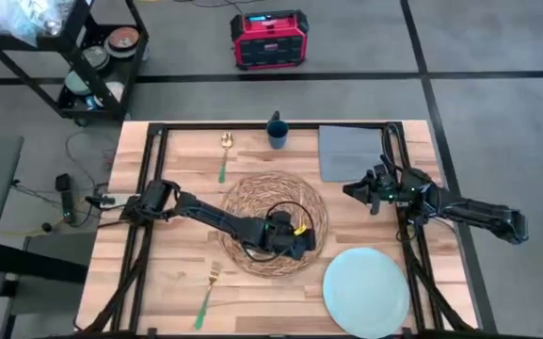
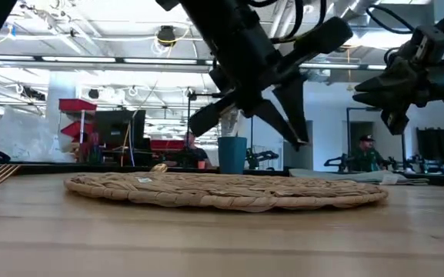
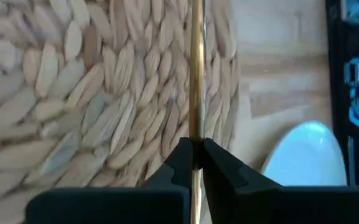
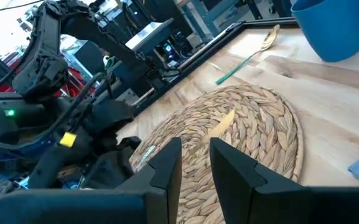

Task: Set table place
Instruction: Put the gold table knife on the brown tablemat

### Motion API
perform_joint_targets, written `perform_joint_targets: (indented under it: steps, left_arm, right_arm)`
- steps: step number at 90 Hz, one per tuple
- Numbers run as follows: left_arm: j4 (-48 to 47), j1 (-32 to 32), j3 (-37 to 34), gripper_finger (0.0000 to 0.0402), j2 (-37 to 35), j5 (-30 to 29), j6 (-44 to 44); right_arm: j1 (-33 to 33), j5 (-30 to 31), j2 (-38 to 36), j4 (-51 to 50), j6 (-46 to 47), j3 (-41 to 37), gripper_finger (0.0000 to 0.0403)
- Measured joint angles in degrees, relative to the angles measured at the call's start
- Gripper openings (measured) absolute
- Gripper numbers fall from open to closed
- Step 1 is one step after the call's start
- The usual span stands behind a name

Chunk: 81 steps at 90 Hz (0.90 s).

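Left gripper point(image 3: 193, 163) pinching nearly shut on a thin gold rod point(image 3: 196, 74), its far end cut off and its nature hard to make out, hovering over the placemat's point(image 1: 273, 224) edge nearest the plate point(image 1: 366, 290). Placemat lying at the middle of the table point(image 1: 172, 282). Right gripper point(image 4: 195, 163) hanging part open, holding nothing, above the table's right side by the grey napkin point(image 1: 350, 153). Blue cup point(image 1: 278, 131) standing at the far edge.
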Motion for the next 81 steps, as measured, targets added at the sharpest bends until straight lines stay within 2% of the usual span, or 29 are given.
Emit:
perform_joint_targets:
  steps: [29,36,81]
  left_arm:
    - [2.2,0.9,-0.4,0.0000,1.5,2.0,3.1]
    - [6.0,1.0,-0.2,0.0000,2.6,2.2,3.8]
    - [5.1,1.1,-0.3,0.0000,3.1,3.5,4.5]
  right_arm:
    - [0.0,0.0,0.0,0.0,0.0,0.0,0.0071]
    - [0.0,-0.1,0.0,-0.1,0.0,0.0,0.0071]
    - [0.0,-0.1,0.0,0.0,0.2,0.0,0.0071]
